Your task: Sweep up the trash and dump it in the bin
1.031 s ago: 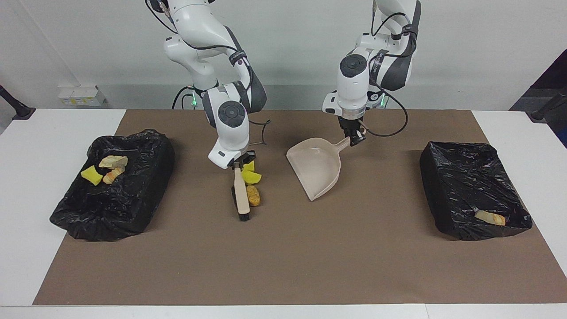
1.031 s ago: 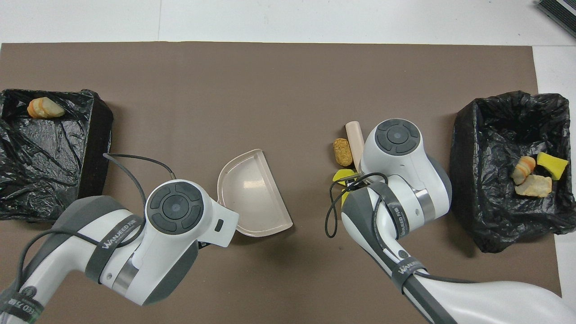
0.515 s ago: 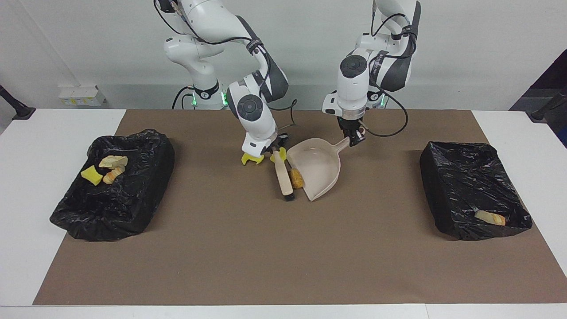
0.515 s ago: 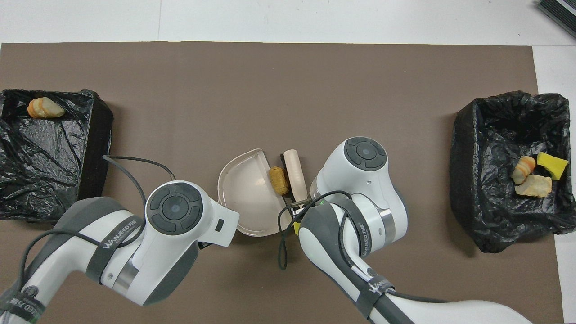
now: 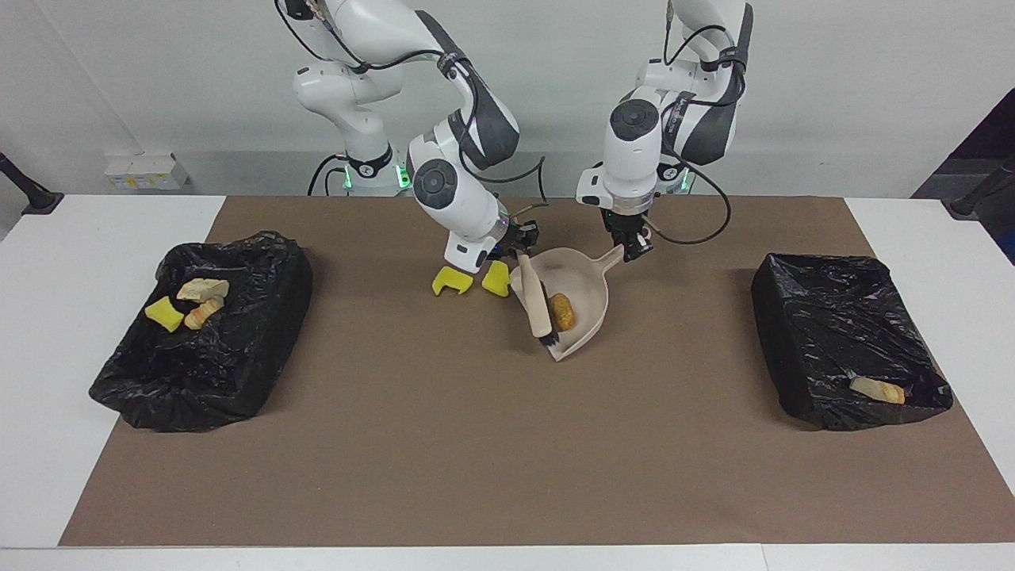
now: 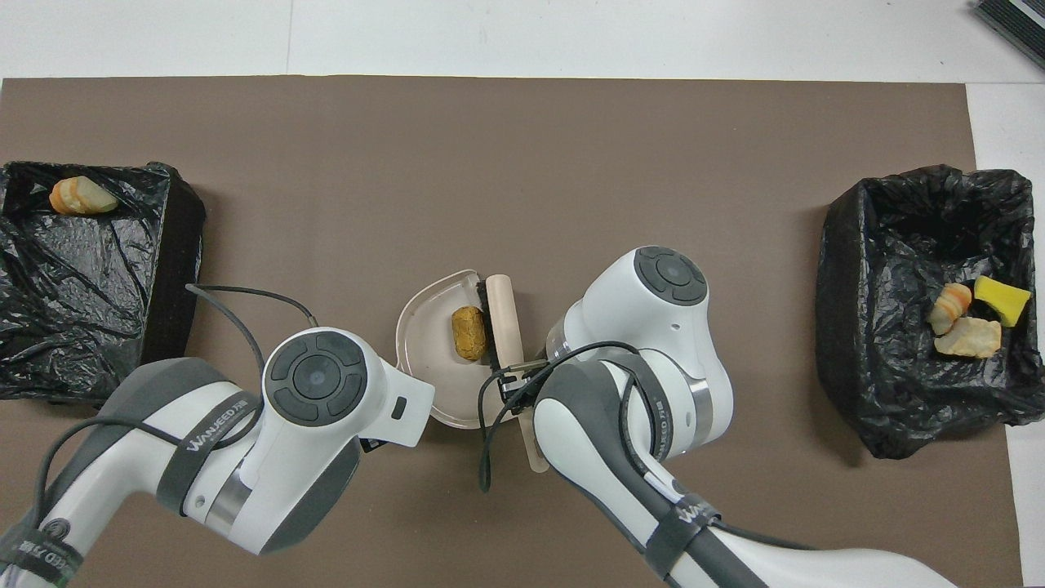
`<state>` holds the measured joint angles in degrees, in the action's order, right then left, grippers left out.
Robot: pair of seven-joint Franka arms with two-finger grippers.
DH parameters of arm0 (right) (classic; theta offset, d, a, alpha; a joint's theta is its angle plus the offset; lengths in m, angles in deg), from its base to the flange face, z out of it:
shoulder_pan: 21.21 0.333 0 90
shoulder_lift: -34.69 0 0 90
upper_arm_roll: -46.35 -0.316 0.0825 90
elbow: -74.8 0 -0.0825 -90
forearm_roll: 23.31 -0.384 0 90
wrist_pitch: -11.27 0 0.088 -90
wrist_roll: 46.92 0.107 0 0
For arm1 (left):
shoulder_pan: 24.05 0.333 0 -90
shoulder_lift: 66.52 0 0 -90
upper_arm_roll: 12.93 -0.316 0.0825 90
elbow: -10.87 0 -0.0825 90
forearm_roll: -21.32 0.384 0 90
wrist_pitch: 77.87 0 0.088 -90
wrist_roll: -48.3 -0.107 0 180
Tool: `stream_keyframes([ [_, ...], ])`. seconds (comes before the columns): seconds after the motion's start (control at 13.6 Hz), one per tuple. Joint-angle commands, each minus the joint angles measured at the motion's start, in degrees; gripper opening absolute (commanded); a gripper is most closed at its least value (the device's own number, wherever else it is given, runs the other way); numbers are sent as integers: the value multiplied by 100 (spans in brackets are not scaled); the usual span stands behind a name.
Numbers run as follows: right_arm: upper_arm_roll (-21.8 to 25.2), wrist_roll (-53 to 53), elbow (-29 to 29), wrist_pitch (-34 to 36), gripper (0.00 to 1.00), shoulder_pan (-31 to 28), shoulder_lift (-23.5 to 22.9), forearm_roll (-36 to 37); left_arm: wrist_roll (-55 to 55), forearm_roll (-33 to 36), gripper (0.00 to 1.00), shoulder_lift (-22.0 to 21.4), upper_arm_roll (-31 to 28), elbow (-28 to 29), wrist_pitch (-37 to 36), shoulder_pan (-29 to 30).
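Observation:
The beige dustpan (image 5: 584, 289) (image 6: 429, 339) rests on the brown mat, and my left gripper (image 5: 637, 249) is shut on its handle. My right gripper (image 5: 517, 247) is shut on the beige brush (image 5: 538, 305) (image 6: 504, 325), whose black bristles sit inside the pan's mouth. A golden-brown piece of trash (image 5: 563, 312) (image 6: 468, 332) lies in the pan against the bristles. Two yellow sponge chunks (image 5: 452, 281) (image 5: 496, 279) lie on the mat beside the pan, toward the right arm's end. In the overhead view the arms hide both grippers and the chunks.
A black-lined bin (image 5: 238, 349) (image 6: 906, 408) at the right arm's end holds three scraps (image 5: 190, 301). A second black-lined bin (image 5: 825, 317) (image 6: 98, 327) at the left arm's end holds one tan lump (image 5: 876, 389) (image 6: 80, 197). White table borders the mat.
My right gripper swept the brush toward the left arm's end, pushing the golden-brown lump into the dustpan. The two yellow chunks stayed on the mat. The left arm held still.

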<state>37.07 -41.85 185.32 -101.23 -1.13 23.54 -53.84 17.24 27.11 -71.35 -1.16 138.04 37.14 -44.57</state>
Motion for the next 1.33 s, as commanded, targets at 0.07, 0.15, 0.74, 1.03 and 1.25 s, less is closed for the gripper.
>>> stream_keyframes([
  [0.07,57,-155,40,412,0,-495,342,502,48,-52,0,-115,-52,238,286,-57],
  [0.15,49,-164,40,492,0,-679,385,696,-275,-44,0,-115,-61,247,295,-48],
  [0.74,40,318,1232,827,0,-1217,1175,1927,-1218,36,0,-185,-69,527,610,215],
  [1.03,-4,1030,2558,134,0,-1060,2018,1964,-1236,36,0,-589,-52,1055,690,119],
  [1.25,-13,1679,3491,-227,0,-665,2713,1955,-1183,36,0,-616,-61,1213,751,-48],
])
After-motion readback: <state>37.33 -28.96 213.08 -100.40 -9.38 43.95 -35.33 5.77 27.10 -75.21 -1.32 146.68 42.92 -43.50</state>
